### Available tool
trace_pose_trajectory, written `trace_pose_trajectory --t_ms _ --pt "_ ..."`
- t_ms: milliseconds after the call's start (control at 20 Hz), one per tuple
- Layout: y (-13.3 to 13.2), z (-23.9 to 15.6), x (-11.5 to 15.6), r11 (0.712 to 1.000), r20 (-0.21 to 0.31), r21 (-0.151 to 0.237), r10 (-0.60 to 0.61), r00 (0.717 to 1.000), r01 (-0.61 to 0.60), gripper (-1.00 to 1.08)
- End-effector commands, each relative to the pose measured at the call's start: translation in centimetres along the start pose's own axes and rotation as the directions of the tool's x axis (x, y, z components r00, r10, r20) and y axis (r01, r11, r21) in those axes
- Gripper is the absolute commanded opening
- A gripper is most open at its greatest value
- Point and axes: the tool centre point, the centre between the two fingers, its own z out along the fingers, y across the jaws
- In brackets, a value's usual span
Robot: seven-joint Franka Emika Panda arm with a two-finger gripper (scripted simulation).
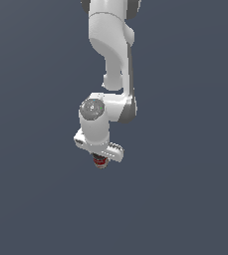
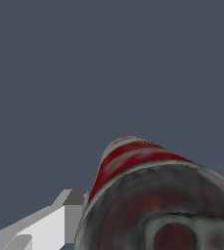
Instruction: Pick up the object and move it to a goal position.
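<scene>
The tin can [image 1: 101, 161] has a red-and-white label and a dark grey metal top. In the exterior view only its lower part shows, sticking out just under the white hand. My gripper [image 1: 101, 158] points straight down and is shut on the can. In the wrist view the can [image 2: 133, 161] fills the near corner, very close to the camera, with its grey top [image 2: 147, 210] facing the lens. One light grey finger [image 2: 69, 207] lies against the can's side. The other finger is hidden.
A plain dark blue-grey surface [image 1: 185, 199] lies all around. The white arm [image 1: 113, 45] reaches in from the top of the exterior view. No other objects or goal marker show.
</scene>
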Motion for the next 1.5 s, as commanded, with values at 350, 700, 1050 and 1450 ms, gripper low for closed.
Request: trace_pose_trajectory --t_ms 350,700,1050,1450 --pt "0.2 -0.7 -0.1 1.0 0.0 0.0 0.0 1.0 0.0 -1.0" --pt "1.3 -3.9 -0.5 1.0 0.0 0.0 0.0 1.0 0.0 -1.0" --pt "3.4 -10.2 -1.2 1.0 0.0 0.001 0.0 1.0 0.0 -1.0" --pt "6.5 -19.5 -2.2 1.0 0.0 0.001 0.001 1.0 -0.001 -1.0"
